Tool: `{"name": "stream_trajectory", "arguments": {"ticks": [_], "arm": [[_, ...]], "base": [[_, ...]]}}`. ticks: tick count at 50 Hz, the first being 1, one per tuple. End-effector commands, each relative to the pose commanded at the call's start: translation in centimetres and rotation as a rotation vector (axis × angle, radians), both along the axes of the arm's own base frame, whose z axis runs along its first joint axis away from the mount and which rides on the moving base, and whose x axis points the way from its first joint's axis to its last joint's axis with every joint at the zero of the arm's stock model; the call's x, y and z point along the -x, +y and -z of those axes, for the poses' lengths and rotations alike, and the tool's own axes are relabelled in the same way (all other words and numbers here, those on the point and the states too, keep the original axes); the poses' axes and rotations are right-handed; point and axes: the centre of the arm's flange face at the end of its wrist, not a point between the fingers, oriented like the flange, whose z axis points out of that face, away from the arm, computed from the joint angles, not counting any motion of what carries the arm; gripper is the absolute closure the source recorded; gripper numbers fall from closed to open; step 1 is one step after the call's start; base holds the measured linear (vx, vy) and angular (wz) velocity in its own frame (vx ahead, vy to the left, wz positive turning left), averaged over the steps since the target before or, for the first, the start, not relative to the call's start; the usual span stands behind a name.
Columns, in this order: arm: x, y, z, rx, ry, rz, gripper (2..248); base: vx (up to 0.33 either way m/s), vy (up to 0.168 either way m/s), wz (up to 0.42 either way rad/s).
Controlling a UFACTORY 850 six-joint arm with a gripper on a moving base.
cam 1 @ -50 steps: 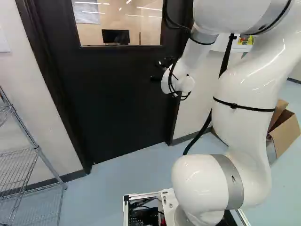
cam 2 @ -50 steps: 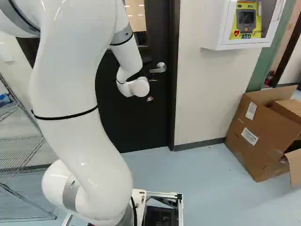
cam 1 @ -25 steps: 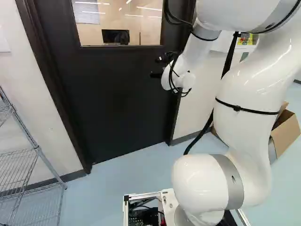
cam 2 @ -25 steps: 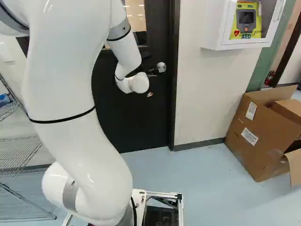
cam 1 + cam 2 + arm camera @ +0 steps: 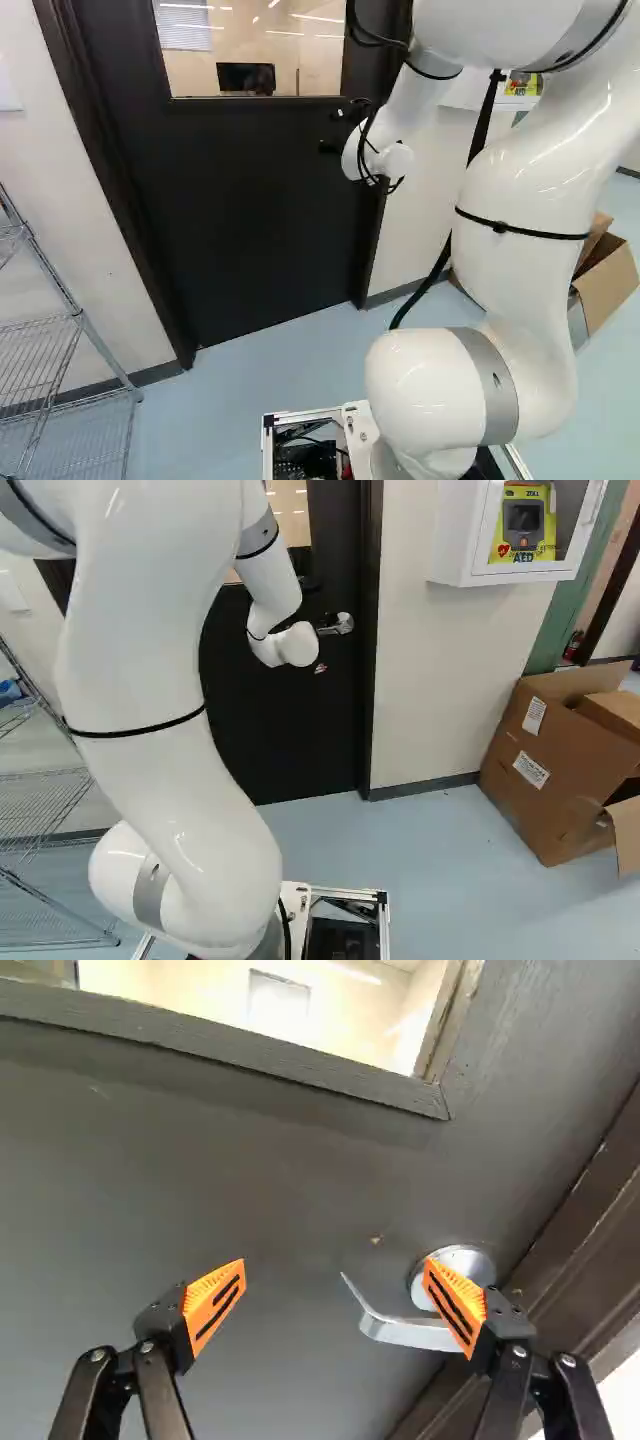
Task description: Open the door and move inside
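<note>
The black door (image 5: pixel 250 200) stands closed in its frame, with a window in its upper part. My gripper (image 5: pixel 334 131), partly hidden by the white wrist in the left base view, is close to the door near its handle side. In the wrist view the gripper (image 5: pixel 335 1270) is open, its orange-padded fingers wide apart. The silver lever handle (image 5: pixel 405 1331) reaches from its round plate into the space between them. One finger pad (image 5: pixel 455 1305) overlaps the plate and lever; contact cannot be told. The handle (image 5: pixel 338 624) also shows just beside the wrist in the right base view.
A wire shelf (image 5: pixel 75 330) stands against the wall left of the door. Right of the doorframe (image 5: pixel 368 660), a white cabinet (image 5: pixel 465 540) hangs on the wall, and an open cardboard box (image 5: pixel 550 770) lies on the floor.
The wrist has risen in both base views, with a small sideways shift between frames. The upper arm has swung slightly and partly back. Base and door have not moved.
</note>
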Motion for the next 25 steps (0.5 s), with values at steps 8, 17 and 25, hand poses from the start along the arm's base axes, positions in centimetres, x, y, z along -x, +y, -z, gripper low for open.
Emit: {"name": "stream_trajectory", "arguments": {"ticks": [8,17,25], "arm": [[-0.56,-0.02,-0.08,0.0,-0.004,-0.001,3],[-0.67,-0.02,-0.09,0.001,-0.005,-0.001,3],[-0.67,-0.02,-0.09,0.001,-0.005,-0.001,3]], "base": [[0.0,0.0,0.0],[0.0,0.0,0.0],[0.0,0.0,0.0]]}}
